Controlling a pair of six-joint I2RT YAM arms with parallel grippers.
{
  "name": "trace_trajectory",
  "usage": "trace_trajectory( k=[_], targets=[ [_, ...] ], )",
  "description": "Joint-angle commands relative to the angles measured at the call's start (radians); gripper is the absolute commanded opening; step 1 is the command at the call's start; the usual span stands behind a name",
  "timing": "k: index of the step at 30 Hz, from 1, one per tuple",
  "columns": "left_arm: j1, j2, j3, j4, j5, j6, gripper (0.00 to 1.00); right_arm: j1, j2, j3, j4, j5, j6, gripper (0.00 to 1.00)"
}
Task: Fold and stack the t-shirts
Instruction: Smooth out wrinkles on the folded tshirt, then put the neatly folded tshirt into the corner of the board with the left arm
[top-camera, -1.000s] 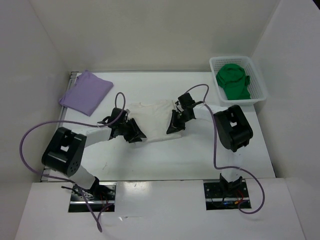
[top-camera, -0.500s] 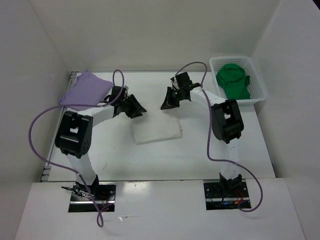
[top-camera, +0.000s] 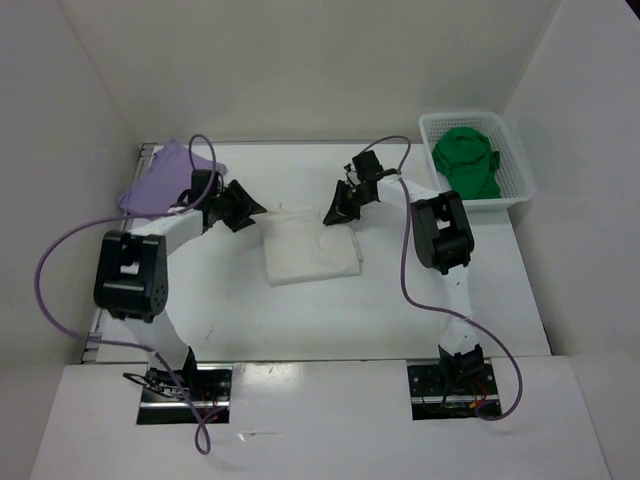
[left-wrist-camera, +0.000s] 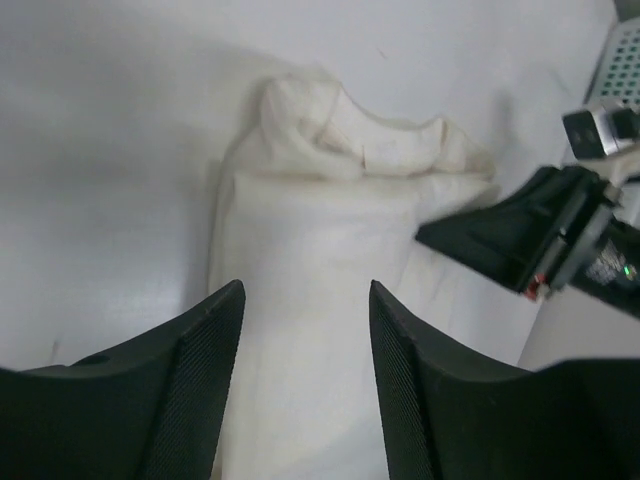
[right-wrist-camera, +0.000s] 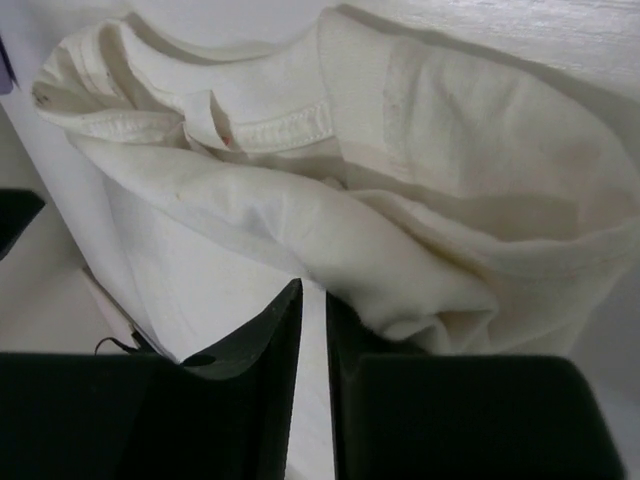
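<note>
The cream white t-shirt (top-camera: 310, 250) lies folded into a rectangle at the table's middle, its collar end (left-wrist-camera: 350, 130) bunched at the far edge. My left gripper (top-camera: 250, 208) hovers at the shirt's far left corner, open, with cloth and table showing beyond its tips (left-wrist-camera: 305, 290). At the far right corner, my right gripper (top-camera: 333, 214) has its jaws a narrow slit apart (right-wrist-camera: 312, 292), and the shirt's rolled edge (right-wrist-camera: 400, 270) lies just past them. The lavender t-shirt (top-camera: 160, 180) lies folded at the far left. The green t-shirt (top-camera: 467, 160) sits crumpled in the basket.
The white mesh basket (top-camera: 521, 165) stands at the far right corner. White walls close the table in on three sides. Both arms reach far forward, with their purple cables (top-camera: 405, 250) looping above the table. The right gripper (left-wrist-camera: 520, 235) shows in the left wrist view.
Both grippers moved from the cream shirt's near edge over to the far side. Since then the left jaws have widened and the right jaws have parted slightly.
</note>
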Motion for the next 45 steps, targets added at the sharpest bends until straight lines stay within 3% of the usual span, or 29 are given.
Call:
trace_trajectory(
  k=[1, 2, 6, 10, 15, 16, 19, 20, 23, 24, 25, 29, 36, 38, 42, 43, 44, 45],
  targets=[
    [0.000, -0.204, -0.125, 0.012, -0.026, 0.039, 0.61, 0.004, -0.109, 0.049, -0.026, -0.012, -0.024, 0.22],
    [0.000, -0.221, -0.157, 0.012, -0.036, 0.039, 0.63, 0.004, -0.126, 0.038, -0.026, -0.025, -0.024, 0.35],
    [0.000, -0.179, -0.243, 0.003, 0.006, 0.077, 0.70, 0.004, -0.214, -0.029, -0.026, -0.063, -0.024, 0.51],
    [0.000, -0.107, -0.243, 0.039, 0.076, 0.123, 0.78, 0.004, -0.361, -0.120, -0.026, -0.065, -0.042, 0.55],
    [-0.028, 0.036, -0.151, 0.040, 0.125, 0.154, 0.79, -0.027, -0.503, -0.226, -0.017, -0.055, -0.042, 0.55],
    [-0.053, 0.077, -0.137, 0.040, 0.135, 0.154, 0.78, -0.027, -0.536, -0.253, -0.017, -0.055, -0.042, 0.55],
    [-0.090, 0.139, -0.116, 0.113, 0.177, 0.145, 0.59, -0.051, -0.583, -0.295, -0.017, -0.065, -0.033, 0.55],
    [-0.123, 0.179, -0.085, 0.113, 0.187, 0.134, 0.47, -0.065, -0.606, -0.319, -0.008, -0.065, -0.033, 0.55],
    [-0.160, 0.228, -0.010, 0.133, 0.201, 0.091, 0.26, -0.096, -0.642, -0.356, -0.008, -0.065, -0.024, 0.55],
    [-0.161, 0.228, 0.010, 0.147, 0.201, 0.077, 0.14, -0.096, -0.652, -0.365, -0.008, -0.065, -0.024, 0.55],
    [-0.161, 0.216, 0.039, 0.147, 0.179, 0.077, 0.09, -0.111, -0.661, -0.387, -0.008, -0.065, -0.024, 0.55],
    [-0.151, 0.194, 0.295, 0.012, 0.138, 0.091, 0.02, -0.160, -0.741, -0.480, 0.004, -0.065, 0.002, 0.55],
    [0.038, 0.237, 0.776, -0.120, 0.202, 0.082, 0.02, -0.191, -0.791, -0.579, -0.006, -0.077, 0.013, 0.55],
    [0.095, 0.219, 0.815, -0.134, 0.202, 0.082, 0.02, -0.191, -0.791, -0.579, -0.006, -0.077, 0.004, 0.55],
    [0.270, 0.090, 0.670, -0.059, 0.178, 0.025, 0.12, -0.191, -0.779, -0.559, -0.006, -0.086, 0.004, 0.55],
    [0.345, 0.060, 0.537, -0.036, 0.156, -0.010, 0.22, -0.191, -0.769, -0.559, -0.016, -0.097, 0.004, 0.55],
    [0.381, 0.027, 0.459, 0.007, 0.130, -0.033, 0.55, -0.191, -0.768, -0.559, -0.016, -0.097, -0.008, 0.55],
    [0.416, -0.041, 0.374, 0.027, 0.075, -0.061, 0.72, -0.191, -0.768, -0.559, -0.016, -0.097, -0.008, 0.55]
  ],
)
